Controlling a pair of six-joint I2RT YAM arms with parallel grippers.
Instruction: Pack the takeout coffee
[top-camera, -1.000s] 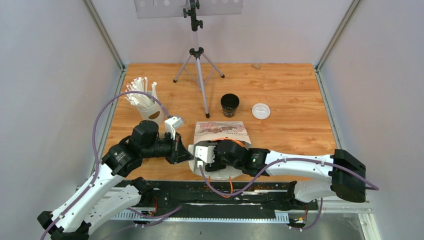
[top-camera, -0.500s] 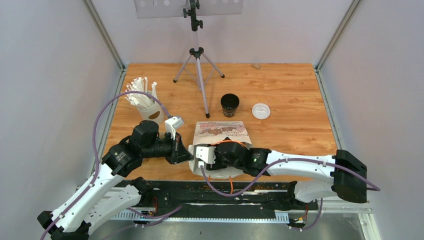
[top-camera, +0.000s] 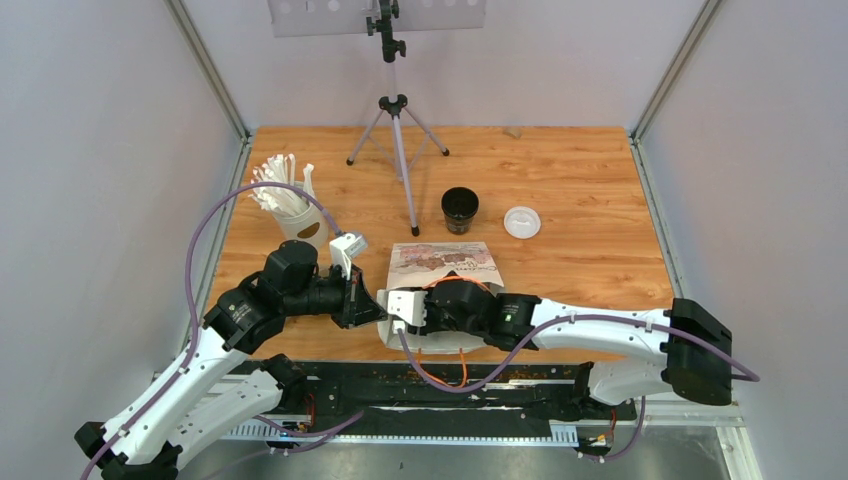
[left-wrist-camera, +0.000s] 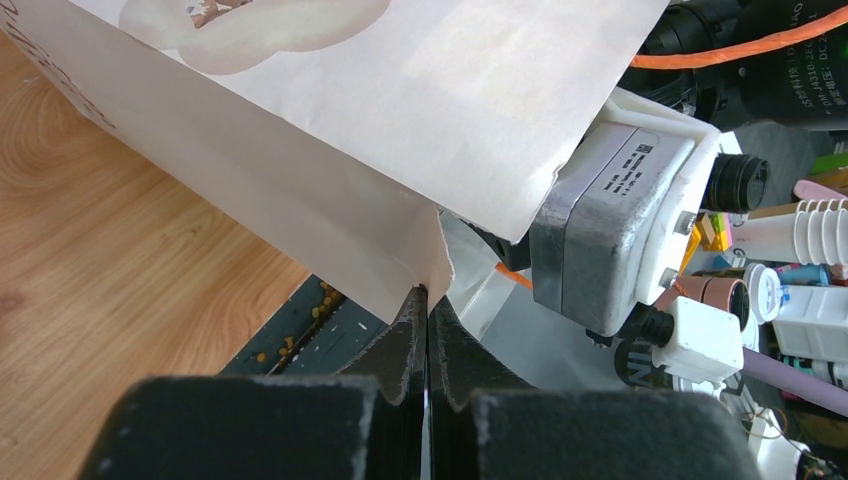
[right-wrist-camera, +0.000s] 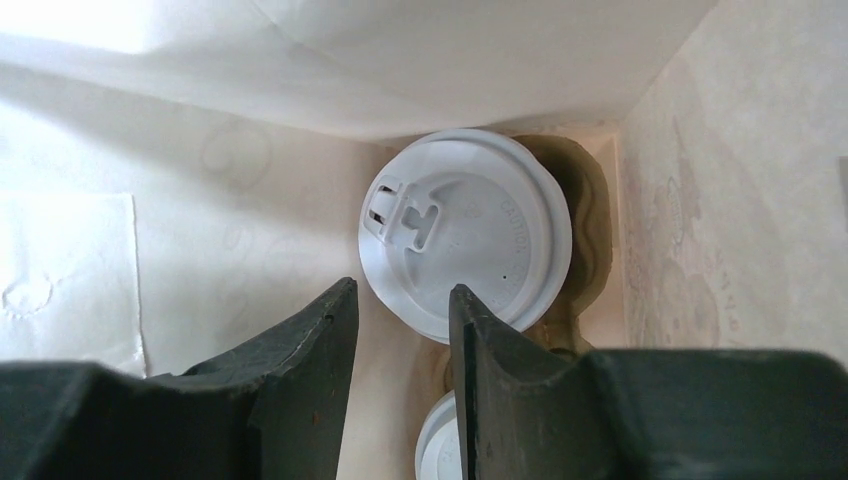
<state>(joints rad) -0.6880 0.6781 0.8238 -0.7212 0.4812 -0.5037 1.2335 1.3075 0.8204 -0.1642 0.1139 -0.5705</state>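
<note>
L gripper (left-wrist-camera: 425, 300) clamps paper bag (left-wrist-camera: 400, 100) edge; R gripper (right-wrist-camera: 400, 290), jaws apart & empty, sits inside bag above white-lidded cup (right-wrist-camera: 465, 235).

Looks like a robotics lab test cell: boxed in by plain pale grey panel walls (top-camera: 90, 150) on silver aluminium corner posts (top-camera: 210, 75), floored with a wood-grain tabletop (top-camera: 580, 170). Holds a silver-grey tripod stand (top-camera: 397, 130). Carries a white-and-black left robot arm (top-camera: 190, 375) and matching right robot arm (top-camera: 600, 330), bolted to a black metal base rail (top-camera: 520, 390) and trailing purple cables (top-camera: 187, 280).
</note>
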